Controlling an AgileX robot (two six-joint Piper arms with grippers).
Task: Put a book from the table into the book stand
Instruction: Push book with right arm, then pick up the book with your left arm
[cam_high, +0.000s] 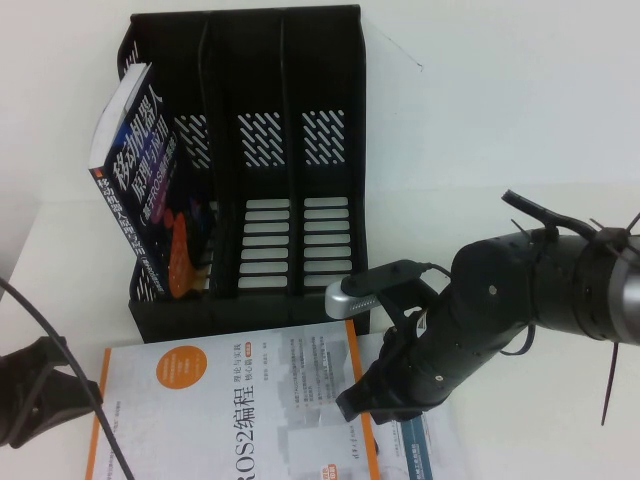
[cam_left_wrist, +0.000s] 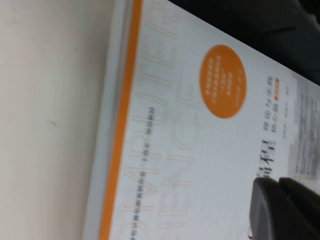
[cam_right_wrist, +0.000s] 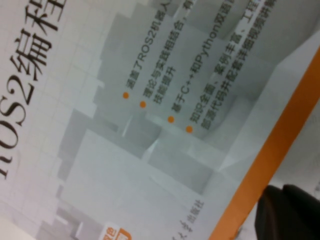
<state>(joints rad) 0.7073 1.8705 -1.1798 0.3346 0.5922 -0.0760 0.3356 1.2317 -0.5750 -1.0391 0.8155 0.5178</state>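
A white book with orange edges and an orange circle (cam_high: 230, 420) lies flat on the table in front of the black three-slot book stand (cam_high: 245, 60). It fills the left wrist view (cam_left_wrist: 190, 125) and the right wrist view (cam_right_wrist: 150, 100). My right gripper (cam_high: 365, 400) is low at this book's right orange edge, fingers together (cam_right_wrist: 282, 192). My left gripper (cam_high: 40, 385) is at the book's left side, shut and empty, hovering over the cover (cam_left_wrist: 280, 182). A dark blue book (cam_high: 140, 170) stands leaning in the stand's left slot.
A second book with a blue-and-white cover (cam_high: 430, 450) lies to the right of the white book, partly under my right arm. The stand's middle and right slots hold nothing. White table lies to the right of the stand.
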